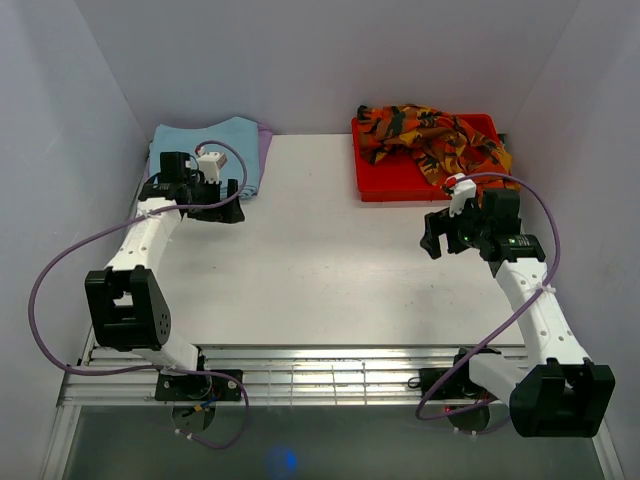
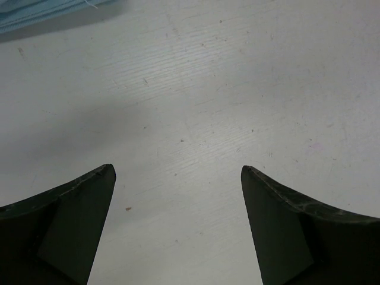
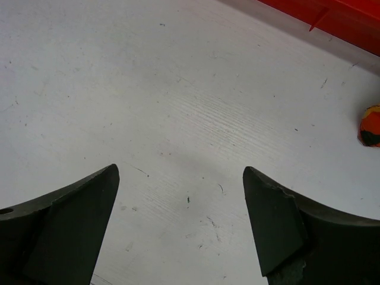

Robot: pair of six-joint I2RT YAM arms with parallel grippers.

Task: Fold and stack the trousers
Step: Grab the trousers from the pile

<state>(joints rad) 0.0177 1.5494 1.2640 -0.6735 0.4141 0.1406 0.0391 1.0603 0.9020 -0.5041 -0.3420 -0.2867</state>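
Note:
The camouflage trousers lie bunched in the red tray at the back right, a leg spilling over its front right edge; a small tip of them shows in the right wrist view. My right gripper is open and empty, well above the table a little in front of the tray; in its wrist view only bare table lies between the fingers. My left gripper is open and empty over the table at the back left, beside the light blue folded cloth; its wrist view shows bare table.
The light blue cloth's edge shows in the left wrist view. The tray's edge shows in the right wrist view. White walls close in the table on three sides. A metal rail runs along the near edge.

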